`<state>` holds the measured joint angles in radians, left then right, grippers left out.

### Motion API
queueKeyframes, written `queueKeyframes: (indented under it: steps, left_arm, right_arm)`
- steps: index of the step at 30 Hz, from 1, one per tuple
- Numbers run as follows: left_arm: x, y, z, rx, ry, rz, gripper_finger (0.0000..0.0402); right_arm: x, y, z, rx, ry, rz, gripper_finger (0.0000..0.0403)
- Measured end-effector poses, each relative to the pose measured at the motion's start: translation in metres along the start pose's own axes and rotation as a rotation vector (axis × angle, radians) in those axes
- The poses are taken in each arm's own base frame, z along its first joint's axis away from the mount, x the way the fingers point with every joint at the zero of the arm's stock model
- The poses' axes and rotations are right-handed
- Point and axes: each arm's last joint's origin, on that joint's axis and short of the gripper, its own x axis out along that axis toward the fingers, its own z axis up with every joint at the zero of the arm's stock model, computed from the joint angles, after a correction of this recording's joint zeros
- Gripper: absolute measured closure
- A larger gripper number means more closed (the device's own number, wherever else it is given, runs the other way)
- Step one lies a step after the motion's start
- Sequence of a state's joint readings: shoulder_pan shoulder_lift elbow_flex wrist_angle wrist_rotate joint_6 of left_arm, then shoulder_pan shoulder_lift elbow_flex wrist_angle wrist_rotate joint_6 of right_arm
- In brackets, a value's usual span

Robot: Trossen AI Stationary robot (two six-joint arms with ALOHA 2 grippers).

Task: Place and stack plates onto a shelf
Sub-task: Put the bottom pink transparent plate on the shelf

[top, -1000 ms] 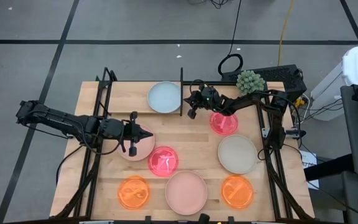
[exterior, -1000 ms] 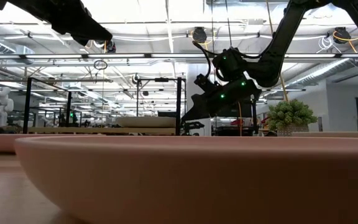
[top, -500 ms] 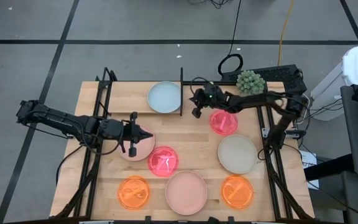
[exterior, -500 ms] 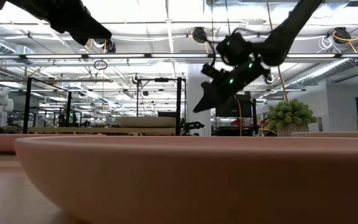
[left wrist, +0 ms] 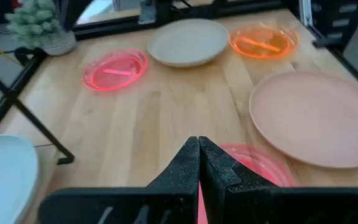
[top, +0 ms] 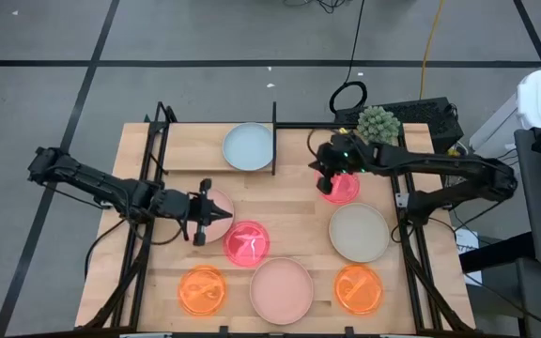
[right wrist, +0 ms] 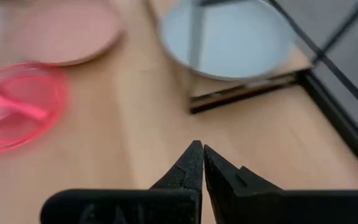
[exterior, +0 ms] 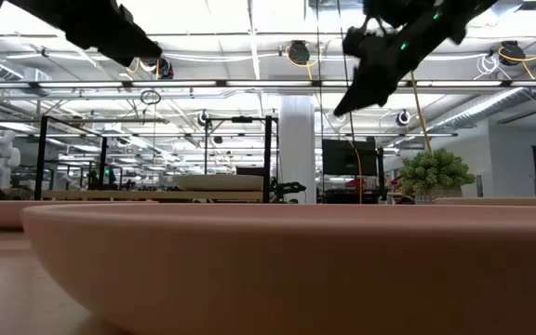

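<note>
1. Leftmost on the table, the left gripper (top: 216, 215) hangs over a pale-pink plate (top: 216, 205) near the table's left-centre; the left wrist view shows its fingers (left wrist: 188, 163) pressed together, holding nothing.
2. Just beside that plate, a neon pink plate (top: 247, 243) lies flat on the tabletop (top: 294, 197), its rim touching or overlapping the pale-pink one.
3. Along the near edge, an orange plate (top: 202, 289) sits at the left, a large pale-pink plate (top: 282, 289) in the middle, and a second orange plate (top: 358, 288) at the right.
4. At the far edge, the shelf (top: 216, 141) carries one light-blue plate (top: 248, 146), lying close against a black upright post (top: 274, 136).
5. Right of that post, the right gripper (top: 325, 169) is raised above the table at the edge of another neon pink plate (top: 339, 187); its fingers (right wrist: 193, 161) are closed tip to tip and empty, as the right wrist view shows.
6. Nearer than that pink plate lies a beige plate (top: 359, 233), well apart from the shelf.
7. Behind the right arm, a small green plant (top: 378, 123) stands at the table's far right corner.
</note>
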<state>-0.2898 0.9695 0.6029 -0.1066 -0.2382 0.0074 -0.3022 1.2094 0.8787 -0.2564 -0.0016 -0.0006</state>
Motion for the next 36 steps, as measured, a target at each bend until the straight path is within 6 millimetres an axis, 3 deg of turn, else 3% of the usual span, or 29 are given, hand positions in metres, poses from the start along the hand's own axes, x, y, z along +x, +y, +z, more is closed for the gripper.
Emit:
queueKeyframes:
  steps: [6, 17, 29, 36]
  left_arm:
    - [0.024, -0.027, -0.017, 0.043, 0.127, -0.069, 0.0384]
    - [0.043, -0.085, -0.046, 0.118, 0.237, -0.108, 0.027]
    - [0.068, -0.138, -0.033, 0.271, 0.245, -0.121, 0.0264]
    - [0.072, -0.16, -0.033, 0.323, 0.269, -0.104, 0.0264]
  right_arm:
    - [-0.023, 0.027, 0.004, -0.076, -0.071, 0.092, 0.0403]
    - [-0.031, 0.048, 0.004, -0.132, -0.093, 0.168, 0.0403]
    - [-0.028, 0.07, -0.012, -0.052, -0.046, 0.244, 0.0403]
    - [-0.032, 0.085, -0.009, -0.052, -0.106, 0.309, 0.0403]
